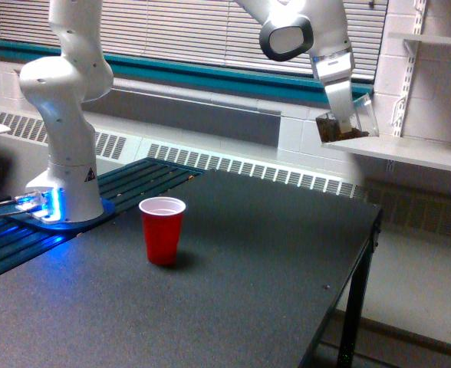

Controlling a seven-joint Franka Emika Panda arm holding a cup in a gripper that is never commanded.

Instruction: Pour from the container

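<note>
one clear container [347,125] of brown bits, clenched in raised jaws, slightly tilted

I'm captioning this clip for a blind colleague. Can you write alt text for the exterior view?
A white robot arm's gripper holds a small clear container with brown granules, tilted, high at the exterior view's right, well away from a red cup. The red cup stands upright and looks empty on a dark table, near the arm's blue-lit base.

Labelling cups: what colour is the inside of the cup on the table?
White inside the red cup, clearest in the exterior view.
</note>
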